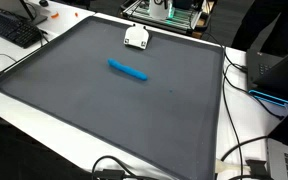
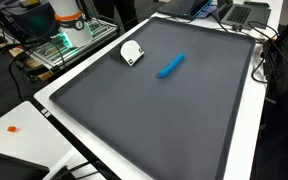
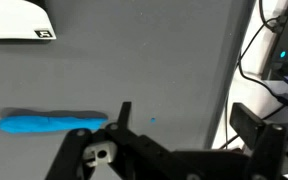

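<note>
A slim blue marker-like object (image 1: 129, 70) (image 2: 171, 66) lies on the dark grey mat (image 1: 104, 110) (image 2: 164, 120), in the far half. A small white object (image 1: 136, 37) (image 2: 131, 52) sits near the mat's far edge. In the wrist view my gripper (image 3: 187, 125) is open and high above the mat, with bare mat between its dark fingers (image 3: 124, 115). The blue object (image 3: 49, 123) lies just left of the left finger, and the white object (image 3: 19, 20) is at the top left. The gripper is out of frame in both exterior views.
A white table (image 1: 249, 130) (image 2: 19, 115) borders the mat. A keyboard (image 1: 14, 30) lies at one corner, and cables (image 1: 239, 85) and a laptop (image 1: 284, 75) run along one side. The robot base (image 2: 69, 20) stands beyond the mat. A small orange item (image 2: 14, 128) lies on the table.
</note>
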You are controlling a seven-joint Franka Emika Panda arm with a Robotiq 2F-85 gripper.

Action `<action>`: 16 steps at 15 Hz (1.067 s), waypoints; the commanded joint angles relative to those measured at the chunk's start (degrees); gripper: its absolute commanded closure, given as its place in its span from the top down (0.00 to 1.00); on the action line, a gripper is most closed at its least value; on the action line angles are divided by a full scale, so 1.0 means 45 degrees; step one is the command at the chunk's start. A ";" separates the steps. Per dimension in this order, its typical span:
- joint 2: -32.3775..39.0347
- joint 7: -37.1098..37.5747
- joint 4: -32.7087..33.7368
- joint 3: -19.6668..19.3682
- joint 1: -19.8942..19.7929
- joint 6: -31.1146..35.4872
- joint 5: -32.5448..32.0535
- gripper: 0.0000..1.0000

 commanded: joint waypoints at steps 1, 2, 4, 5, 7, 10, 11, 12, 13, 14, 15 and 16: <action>-0.0005 -0.0018 0.0020 0.0103 -0.0106 -0.0040 0.0032 1.00; -0.0004 -0.0018 0.0020 0.0103 -0.0106 -0.0040 0.0032 1.00; -0.0003 -0.0018 0.0020 0.0103 -0.0106 -0.0040 0.0032 1.00; -0.0003 -0.0018 0.0020 0.0103 -0.0106 -0.0040 0.0032 1.00; -0.0155 0.1181 -0.0189 0.0290 -0.0501 0.0258 -0.0382 1.00; -0.0299 0.3324 -0.0550 0.0410 -0.1177 0.0293 -0.0768 1.00; -0.0324 0.3877 -0.0654 0.0389 -0.1361 0.0202 -0.0798 1.00; -0.0335 0.4444 -0.0767 0.0390 -0.1578 0.0184 -0.0902 1.00; -0.0342 0.4993 -0.0913 0.0402 -0.1787 0.0283 -0.0987 1.00; -0.0375 0.5475 -0.1038 0.0356 -0.1967 0.0148 -0.0980 1.00; -0.0386 0.6032 -0.1184 0.0369 -0.2166 0.0191 -0.1040 1.00; -0.0421 0.6596 -0.1320 0.0381 -0.2382 0.0127 -0.1140 1.00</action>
